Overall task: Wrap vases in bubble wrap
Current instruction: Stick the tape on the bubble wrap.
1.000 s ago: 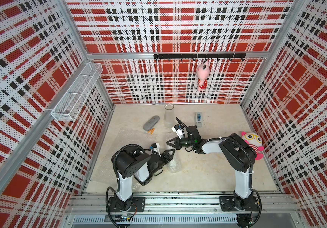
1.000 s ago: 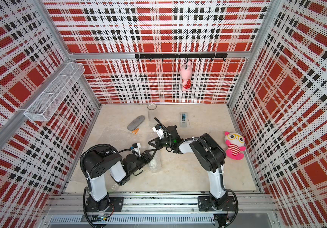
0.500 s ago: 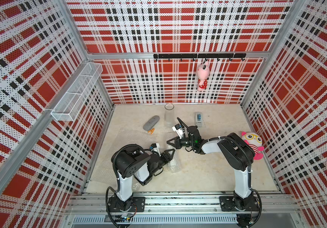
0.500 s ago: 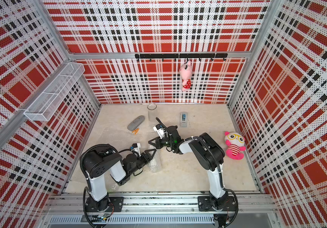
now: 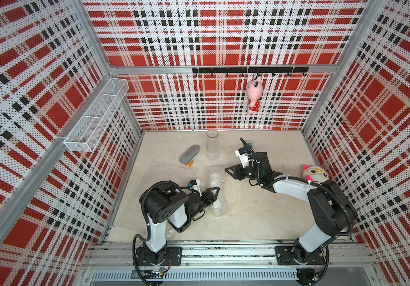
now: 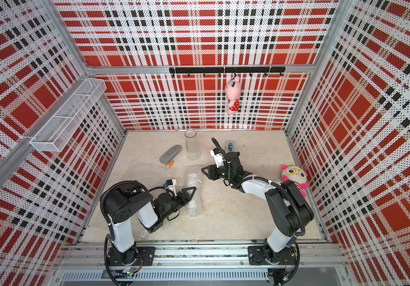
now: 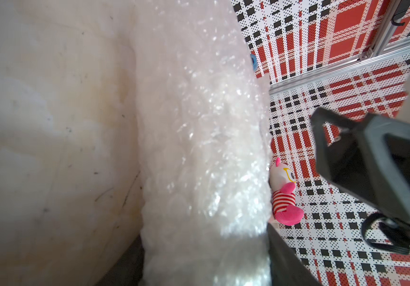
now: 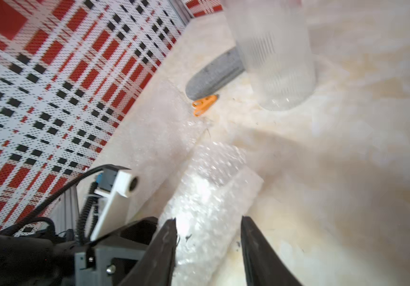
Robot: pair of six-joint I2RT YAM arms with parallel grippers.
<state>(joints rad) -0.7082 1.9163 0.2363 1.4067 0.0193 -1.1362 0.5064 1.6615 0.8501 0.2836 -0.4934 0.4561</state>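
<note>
R jaws newly apart; shiny wrap roll [image 5: 218, 208]

1. Surface [image 5: 260, 210]: pale, stone-patterned, scuffed.
2. Near back edge: glass vase [image 5: 212, 148] upright; tape dispenser [image 6: 230, 145] to its right.
3. Left of vase: grey case [image 5: 189, 154], with orange clip [image 5: 189, 164] just beside it.
4. Left side: bubble wrap sheet [image 5: 166, 173], flat.
5. Middle: bubble wrap roll [image 5: 216, 195], lying front-to-back.
6. Right edge: plush toy [image 5: 314, 173].

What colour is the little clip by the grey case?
Orange; the clip shows best in the right wrist view.
</note>
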